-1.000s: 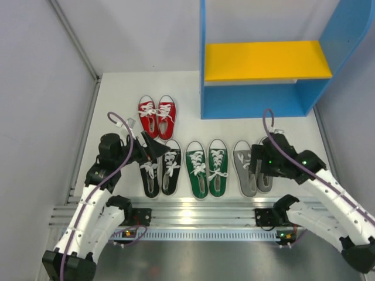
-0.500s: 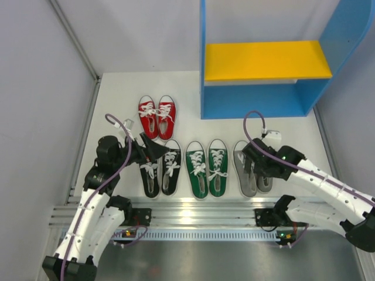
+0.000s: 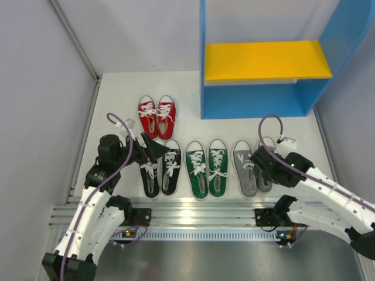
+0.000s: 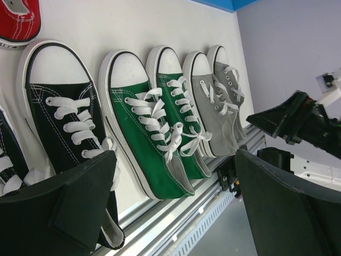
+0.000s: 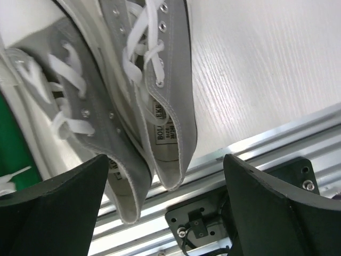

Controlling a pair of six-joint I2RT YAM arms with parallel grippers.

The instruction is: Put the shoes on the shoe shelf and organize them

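The red pair (image 3: 157, 116) is lying on the bench (image 3: 117, 96) left of the shelf (image 3: 258, 104), and the black pair (image 3: 159, 170), green pair (image 3: 207, 168) and grey pair (image 3: 245, 172) are lying in a row along the near edge, toes toward the shelf. The left jaws are gaping wide over the black pair, gripping nothing. The right jaws are standing wide apart on either side of the grey pair's heels, holding nothing.
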